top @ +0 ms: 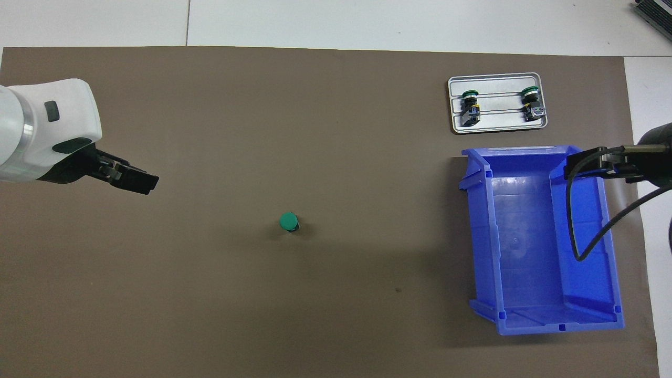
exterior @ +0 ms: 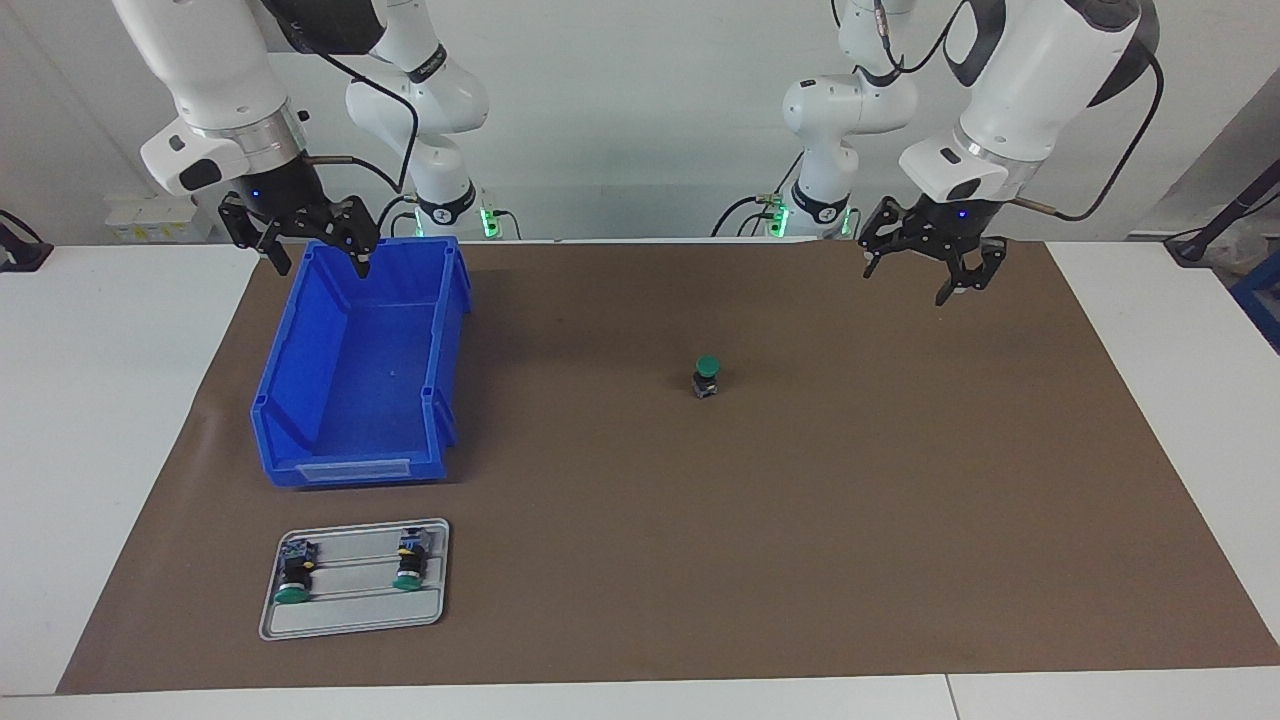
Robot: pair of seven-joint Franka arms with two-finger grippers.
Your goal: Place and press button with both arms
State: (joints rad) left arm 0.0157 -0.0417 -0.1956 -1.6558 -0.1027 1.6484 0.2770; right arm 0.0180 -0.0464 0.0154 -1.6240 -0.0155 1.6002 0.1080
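Note:
One button (exterior: 707, 375) (top: 289, 221) stands upright on the brown mat, green cap up, near the middle of the table. No gripper touches it. My left gripper (exterior: 905, 283) (top: 147, 182) hangs open over the bare mat toward the left arm's end, well off to the side of the button. My right gripper (exterior: 322, 268) (top: 575, 167) hovers open over the rim of the blue bin (exterior: 370, 380) (top: 520, 247) at its end farthest from the robots. Both grippers hold nothing.
A grey tray (exterior: 350, 615) (top: 499, 121) lies farther from the robots than the bin. Two buttons (exterior: 293, 578) (exterior: 408, 563) lie on their sides on it. The bin holds nothing. A black cable (top: 588, 231) loops above the bin.

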